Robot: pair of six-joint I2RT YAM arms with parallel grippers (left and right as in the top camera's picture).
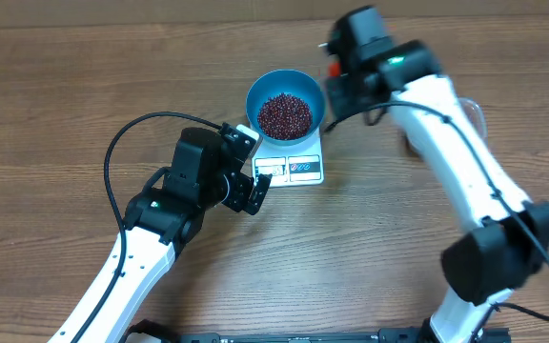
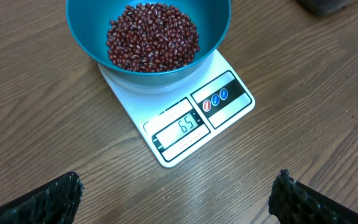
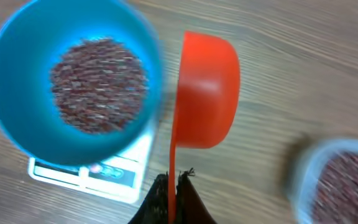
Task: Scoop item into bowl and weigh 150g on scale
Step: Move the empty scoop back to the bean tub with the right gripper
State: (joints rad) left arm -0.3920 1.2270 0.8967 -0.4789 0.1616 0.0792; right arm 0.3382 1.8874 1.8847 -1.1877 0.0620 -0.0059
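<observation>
The beans point(image 2: 153, 37) are heaped in the blue bowl point(image 2: 86, 31), which is set on the white scale point(image 2: 166, 102). The scale's display edge is faced by the left gripper point(image 2: 179, 196), held released with jaws spread wide and apart from it. The right gripper point(image 3: 174, 190) is clenched on the handle of an orange scoop point(image 3: 207, 93), tipped on its side just beside the bowl's rim, with a blurred clear tub point(image 3: 337, 180) lying beyond.

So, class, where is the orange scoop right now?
In the right wrist view the orange scoop is gripped by the right hand, just right of the blue bowl, between it and the bean tub.
</observation>
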